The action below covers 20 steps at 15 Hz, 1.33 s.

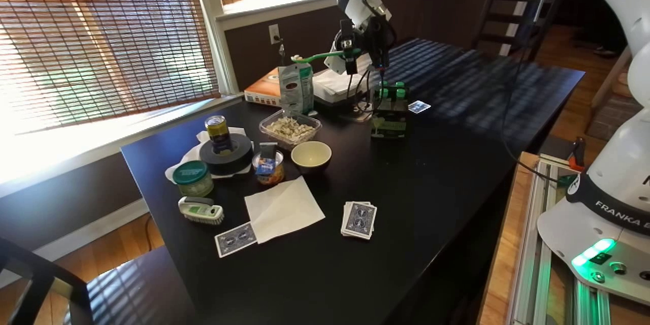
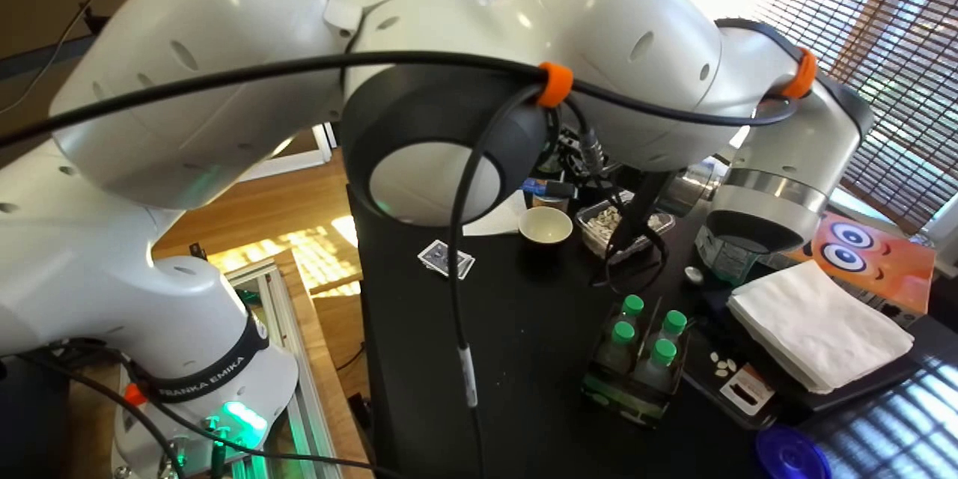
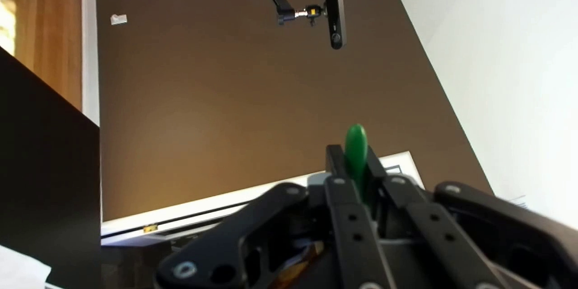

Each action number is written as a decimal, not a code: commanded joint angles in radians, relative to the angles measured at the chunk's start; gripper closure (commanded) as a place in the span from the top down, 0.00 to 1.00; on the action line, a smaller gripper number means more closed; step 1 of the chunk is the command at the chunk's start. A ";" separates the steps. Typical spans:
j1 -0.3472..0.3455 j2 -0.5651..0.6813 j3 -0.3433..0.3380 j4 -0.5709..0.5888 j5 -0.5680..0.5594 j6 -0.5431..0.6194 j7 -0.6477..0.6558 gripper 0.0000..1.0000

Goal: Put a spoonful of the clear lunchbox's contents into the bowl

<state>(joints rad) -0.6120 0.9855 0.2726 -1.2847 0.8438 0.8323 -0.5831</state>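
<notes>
Green spoon (image 1: 321, 56), cream bowl (image 1: 311, 154), black bench (image 1: 436, 188)
The food (image 1: 289, 129) is pale, cards (image 1: 359, 220) have blue-and-white patterns, bottle caps (image 2: 663, 352) are green.

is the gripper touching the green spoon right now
Touching. The wrist view shows it: the handle of the green spoon is pinched between the closed jaws of the gripper, one on either side.

The upright pouch (image 1: 294, 90) stands just beside the clear lunchbox (image 1: 274, 137), blocking a low pass from that side. Above the bowl (image 1: 311, 154) the way down is open, and bare table (image 1: 352, 158) stretches between it and the bottle carton (image 1: 389, 126).
</notes>
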 commanded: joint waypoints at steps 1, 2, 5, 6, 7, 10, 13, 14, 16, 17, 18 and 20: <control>0.018 -0.092 0.004 -0.154 -0.075 0.020 -0.101 0.03; 0.024 -0.104 0.006 -0.178 -0.095 0.023 -0.116 0.03; 0.095 -0.157 -0.077 -0.251 -0.094 0.036 -0.173 0.03; 0.113 -0.172 -0.099 -0.272 -0.089 0.050 -0.189 0.03; 0.131 -0.184 -0.118 -0.291 -0.082 0.061 -0.204 0.03; 0.204 -0.222 -0.208 -0.340 -0.030 0.102 -0.264 0.03; 0.242 -0.251 -0.260 -0.390 0.029 0.146 -0.289 0.03; 0.253 -0.259 -0.274 -0.406 0.046 0.163 -0.291 0.03; 0.267 -0.274 -0.298 -0.439 0.088 0.188 -0.288 0.03; 0.273 -0.281 -0.308 -0.456 0.110 0.204 -0.290 0.03; 0.278 -0.286 -0.317 -0.472 0.133 0.218 -0.291 0.03; 0.287 -0.295 -0.328 -0.502 0.177 0.244 -0.294 0.03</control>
<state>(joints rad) -0.3526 0.7458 -0.0226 -1.6952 0.9464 1.0231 -0.8568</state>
